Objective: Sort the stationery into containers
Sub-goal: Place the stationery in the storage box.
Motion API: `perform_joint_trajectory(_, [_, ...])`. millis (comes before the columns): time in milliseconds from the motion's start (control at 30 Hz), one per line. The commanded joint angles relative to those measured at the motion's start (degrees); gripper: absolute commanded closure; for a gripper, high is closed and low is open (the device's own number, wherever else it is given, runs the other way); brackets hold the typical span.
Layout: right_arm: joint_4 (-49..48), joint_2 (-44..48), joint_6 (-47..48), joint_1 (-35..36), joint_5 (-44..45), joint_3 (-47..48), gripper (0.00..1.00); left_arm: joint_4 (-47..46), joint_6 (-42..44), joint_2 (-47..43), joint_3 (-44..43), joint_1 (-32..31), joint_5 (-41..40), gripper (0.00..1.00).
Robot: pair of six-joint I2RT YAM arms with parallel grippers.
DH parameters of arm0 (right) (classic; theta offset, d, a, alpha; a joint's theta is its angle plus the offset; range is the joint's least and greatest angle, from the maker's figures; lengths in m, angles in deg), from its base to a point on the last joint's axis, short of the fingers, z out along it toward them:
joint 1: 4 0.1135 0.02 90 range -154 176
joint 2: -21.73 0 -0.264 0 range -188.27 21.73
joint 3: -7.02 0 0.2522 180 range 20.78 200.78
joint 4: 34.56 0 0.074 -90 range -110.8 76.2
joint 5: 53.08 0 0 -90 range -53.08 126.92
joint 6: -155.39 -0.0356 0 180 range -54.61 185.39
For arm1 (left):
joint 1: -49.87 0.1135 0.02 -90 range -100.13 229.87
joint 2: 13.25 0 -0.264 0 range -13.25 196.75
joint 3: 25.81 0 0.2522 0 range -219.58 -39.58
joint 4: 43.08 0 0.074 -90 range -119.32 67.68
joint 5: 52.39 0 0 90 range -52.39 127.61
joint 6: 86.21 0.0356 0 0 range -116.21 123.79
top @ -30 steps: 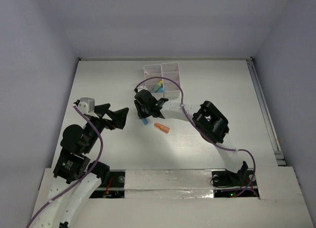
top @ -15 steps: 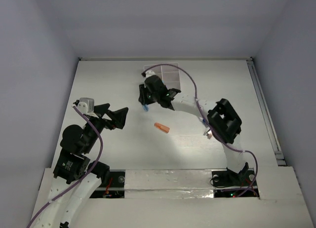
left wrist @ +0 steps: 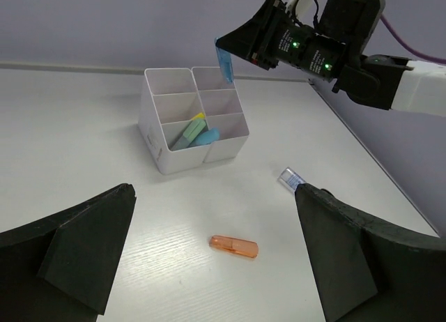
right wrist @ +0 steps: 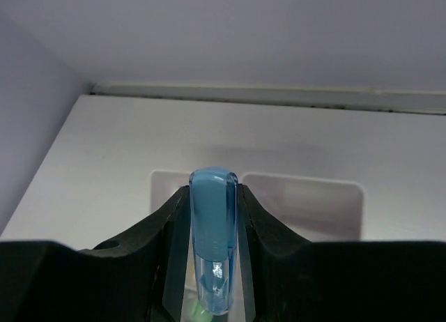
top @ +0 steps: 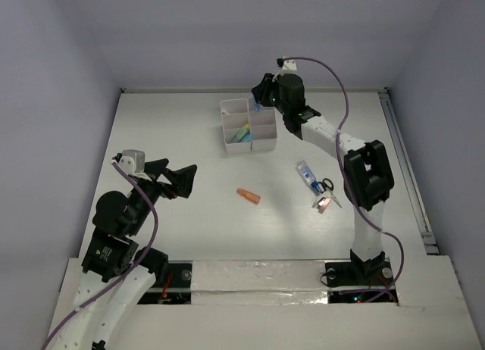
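Right hand point(top: 260, 101) is gripping a blue marker point(right wrist: 212, 231), fingers point(right wrist: 171, 224) clamped on both sides of it, with the capped end pointing downward. The right arm is reaching out to the far part of the worktop point(top: 174, 123). The marker is hanging tilted above the far side of the organizer point(left wrist: 155, 127), not touching it. The organizer is sitting at the far centre of the worktop. A green marker point(left wrist: 188, 132) and another blue one point(left wrist: 207, 135) are lying inside it, side by side; the exact compartment is hard to tell.

Left hand point(top: 176, 177) is hovering wide open, gripping nothing, over the near-left part of the worktop, well apart from the organizer.

Loose on the worktop:
- An orange marker point(top: 248, 196) is lying near the centre, between the two arms.
- A tube point(top: 307, 173) is lying to the right of it.
- Scissors point(top: 327, 186) are lying just beside the tube, near the right arm's elbow.
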Motion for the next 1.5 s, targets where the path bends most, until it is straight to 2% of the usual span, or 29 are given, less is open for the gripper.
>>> perform_joint_trajectory(0, [-9.8, -2.3, 2.5, -1.1, 3.2, 3.2, 0.97, -2.6, 0.8, 1.0, 0.3, 0.4, 1.2, 0.01])
perform_joint_trajectory(367, [-24.1, -9.6, 12.0, -1.6, 9.4, 3.1, 0.97, -2.8, 0.9, 1.5, 0.3, 1.5, 1.4, 0.01])
perform_joint_trajectory(700, [-34.7, -11.4, 12.9, -1.6, 9.6, -2.6, 0.96, -3.1, 1.0, 2.2, 0.3, 2.6, 2.0, 0.01])
perform_joint_trajectory(867, [-39.5, -10.1, 11.5, -1.6, 8.3, -8.1, 0.82, -3.2, 1.0, 2.4, 0.3, 3.1, 2.4, 0.01])
perform_joint_trajectory(1000, [-39.7, -9.3, 11.8, -1.6, 7.1, -8.9, 0.64, -3.4, 1.0, 2.3, 0.3, 3.6, 3.2, 0.01])
perform_joint_trajectory(1033, [-39.8, -8.9, 11.8, -1.6, 6.8, -9.5, 0.56, -3.6, 1.0, 1.9, 0.3, 3.6, 3.3, 0.01])
perform_joint_trajectory(1233, [-38.3, -2.3, 11.6, -1.6, 3.6, -12.0, 0.42, -3.9, 1.0, 1.5, 0.4, 3.6, 3.4, 0.01])
perform_joint_trajectory(1267, [-37.6, -1.1, 11.5, -1.6, 2.7, -12.9, 0.37, -4.0, 0.9, 1.5, 0.4, 4.1, 3.5, 0.01])
perform_joint_trajectory(1367, [-30.1, 4.4, 11.4, -1.6, -0.2, -13.6, 0.35, -4.2, 0.9, 1.4, 0.4, 4.1, 3.7, 0.01])
perform_joint_trajectory(1400, [-23.8, 5.9, 11.4, -1.6, -1.8, -13.7, 0.35, -4.2, 0.9, 1.4, 0.5, 4.1, 3.7, 0.01])
perform_joint_trajectory(1467, [-16.1, 10.1, 12.0, -1.6, -9.9, -13.7, 0.35, -4.2, 0.9, 1.2, 0.4, 4.1, 3.8, 0.01])
